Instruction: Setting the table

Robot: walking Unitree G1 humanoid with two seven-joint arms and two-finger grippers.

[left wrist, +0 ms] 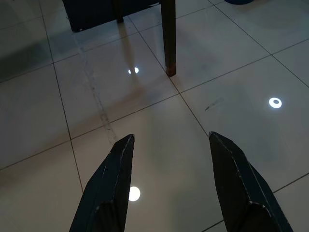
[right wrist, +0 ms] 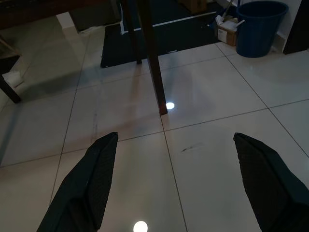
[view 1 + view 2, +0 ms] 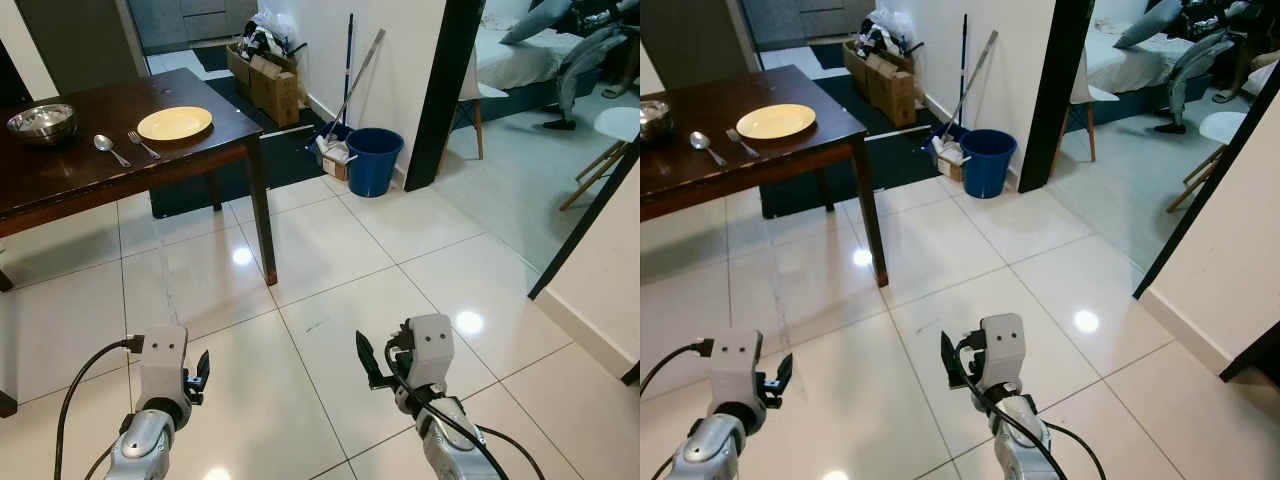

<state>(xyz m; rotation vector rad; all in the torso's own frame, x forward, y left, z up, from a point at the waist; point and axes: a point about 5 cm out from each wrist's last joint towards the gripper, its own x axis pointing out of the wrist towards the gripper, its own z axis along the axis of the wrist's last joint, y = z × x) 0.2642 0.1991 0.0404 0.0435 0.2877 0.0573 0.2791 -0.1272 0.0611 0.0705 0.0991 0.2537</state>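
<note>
A dark wooden table [image 3: 70,175] stands at the far left on the glossy white tiled floor [image 3: 330,290]. On it lies a yellow plate [image 3: 174,123] near the right end, with a fork [image 3: 143,144] just beside it on the left, then a spoon [image 3: 109,148], and a metal bowl [image 3: 42,122] farther left. Both arms are held low over the near floor, well apart from the table. The left gripper [image 1: 171,159] has its fingers spread and holds nothing; the right gripper [image 2: 176,166] is spread wide, also with nothing between its fingers. A blue bucket [image 3: 373,160] stands against the far wall, with a mop [image 3: 345,95] leaning beside it.
</note>
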